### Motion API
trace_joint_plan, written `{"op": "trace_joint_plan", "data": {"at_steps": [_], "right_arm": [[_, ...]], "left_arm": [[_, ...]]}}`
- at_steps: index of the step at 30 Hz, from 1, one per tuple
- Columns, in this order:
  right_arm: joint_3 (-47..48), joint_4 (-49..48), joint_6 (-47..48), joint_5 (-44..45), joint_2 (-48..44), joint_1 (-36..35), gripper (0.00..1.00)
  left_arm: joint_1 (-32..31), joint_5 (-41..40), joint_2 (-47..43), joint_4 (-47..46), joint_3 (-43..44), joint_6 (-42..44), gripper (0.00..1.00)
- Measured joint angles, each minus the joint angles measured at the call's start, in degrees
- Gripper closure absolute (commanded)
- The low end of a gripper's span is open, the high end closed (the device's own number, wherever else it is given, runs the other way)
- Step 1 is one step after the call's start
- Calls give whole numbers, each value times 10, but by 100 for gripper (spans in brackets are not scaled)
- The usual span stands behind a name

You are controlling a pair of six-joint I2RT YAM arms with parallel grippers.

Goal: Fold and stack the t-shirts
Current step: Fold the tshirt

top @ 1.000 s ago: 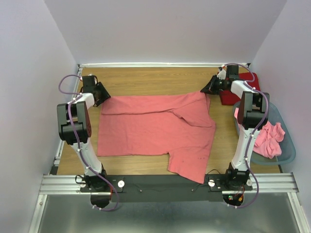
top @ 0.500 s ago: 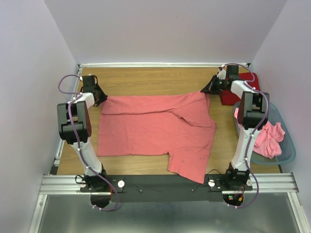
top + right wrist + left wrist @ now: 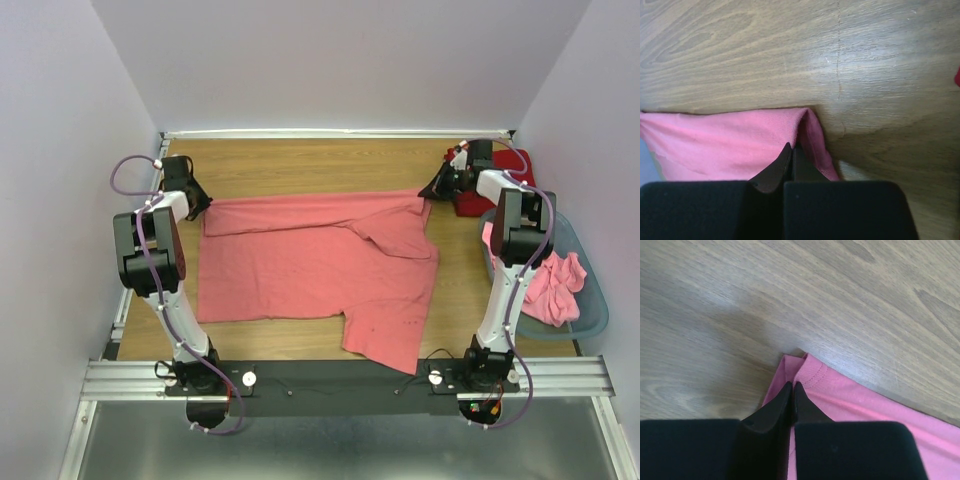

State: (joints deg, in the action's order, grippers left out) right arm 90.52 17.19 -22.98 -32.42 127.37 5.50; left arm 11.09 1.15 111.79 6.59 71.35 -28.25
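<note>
My pink t-shirt [image 3: 300,270] lies flat in the middle of the tabletop [image 3: 320,165]. It is salmon pink, soft and a bit wrinkly. It is spread wide, and its long way goes from the left side of the tabletop to the right side, in line with the far edge. A thin strip is folded over along its far side. On the right, a slanted fold runs across it. At the near right, one part sticks out toward the near edge of the tabletop. I cannot tell where the neck hole is.

My left gripper [image 3: 205,206] is at the far left corner of the shirt. Its black fingers [image 3: 775,410] are pressed together and pinch that corner, with its stitched hem right at the tips.

My right gripper [image 3: 429,191] is at the far right corner of the shirt. Its fingers [image 3: 772,172] are pressed together too. They pinch the cloth, which stands up in a little ridge at the tips.

A red t-shirt [image 3: 520,163] lies in the far right corner of the tabletop, just beside my right gripper.

A grey-blue basket [image 3: 600,310] sits at the right edge. Some crumpled pink t-shirts [image 3: 555,290] are inside it.
</note>
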Motion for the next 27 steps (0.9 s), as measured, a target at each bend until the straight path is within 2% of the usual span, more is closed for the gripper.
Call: {"op": "trace_joint_plan", "data": {"at_steps": [3,7,13,14,15,17,18,20,22,24,27], "right_arm": [[0,0,0,0,0,0,99],[0,0,0,-3,0,0,99],[16,0,-4,-16,0,0,96],[22,0,-6,-18,0,0,93],[27,0,-6,-20,0,0,85],[32,0,-9,-24,0,-1,76],[34,0,-11,-25,0,-1,68],[35,0,-13,-25,0,-2,58],[35,0,-14,-24,0,-2,53],[31,-1,-15,-22,-2,-2,49],[9,-3,-18,-10,-20,-2,47]], "left_arm": [[0,1,0,-1,0,0,89],[0,1,-1,-6,-4,1,82],[0,6,-1,-14,-5,4,66],[0,7,-1,-14,-5,5,62],[0,7,-1,-14,-5,5,54],[0,7,-1,-14,-5,5,49],[0,7,-1,-13,-5,5,41],[1,7,-5,-12,-5,3,35],[1,7,-18,-6,-7,-1,30],[1,6,-34,-4,-12,-5,30],[-3,3,-78,-2,-35,-11,42]]}}
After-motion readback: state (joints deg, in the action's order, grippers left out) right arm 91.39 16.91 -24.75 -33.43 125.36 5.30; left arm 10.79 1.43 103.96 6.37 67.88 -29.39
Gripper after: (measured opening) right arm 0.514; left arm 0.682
